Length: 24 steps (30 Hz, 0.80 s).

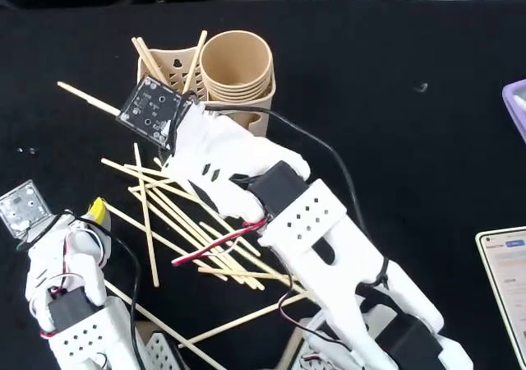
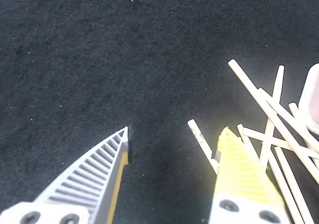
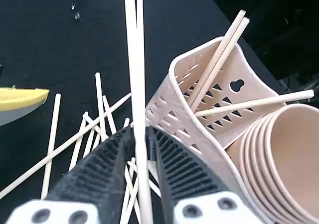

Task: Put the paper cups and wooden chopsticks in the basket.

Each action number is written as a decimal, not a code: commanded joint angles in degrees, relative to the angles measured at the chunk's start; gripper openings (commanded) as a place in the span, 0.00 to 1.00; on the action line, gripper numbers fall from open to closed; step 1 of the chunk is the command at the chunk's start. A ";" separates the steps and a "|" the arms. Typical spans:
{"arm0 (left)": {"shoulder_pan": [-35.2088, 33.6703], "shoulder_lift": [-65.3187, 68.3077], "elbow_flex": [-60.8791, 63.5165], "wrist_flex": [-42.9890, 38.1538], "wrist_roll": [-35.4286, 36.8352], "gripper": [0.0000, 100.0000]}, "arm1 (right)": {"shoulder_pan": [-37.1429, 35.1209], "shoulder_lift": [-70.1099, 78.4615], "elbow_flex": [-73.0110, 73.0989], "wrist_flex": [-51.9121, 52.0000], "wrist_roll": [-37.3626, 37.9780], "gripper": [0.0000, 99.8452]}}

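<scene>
Now right gripper [image 3: 141,133] clamps 2 chopsticks [image 3: 133,59] beside basket [image 3: 167,104]; left gripper [image 2: 174,132] spread wide above table [image 2: 75,59].

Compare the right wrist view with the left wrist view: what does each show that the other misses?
Right wrist view, not the left: the right gripper shut on two chopsticks, the basket with chopsticks already inside, and stacked paper cups. Left wrist view, not the right: the left gripper open, its grey finger included. Both: loose chopsticks on the black table, and the left gripper's yellow finger.
</scene>
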 commanded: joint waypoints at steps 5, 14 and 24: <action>0.13 -0.35 -0.57 -1.32 -0.09 0.28 | -0.62 -3.38 3.38 9.58 -0.44 0.01; 0.13 -0.35 -0.57 -1.32 -0.09 0.28 | 4.92 -13.76 17.98 23.65 6.42 0.01; 0.22 -0.35 -0.57 -1.32 -0.09 0.28 | 32.53 -20.18 46.20 18.29 27.87 0.01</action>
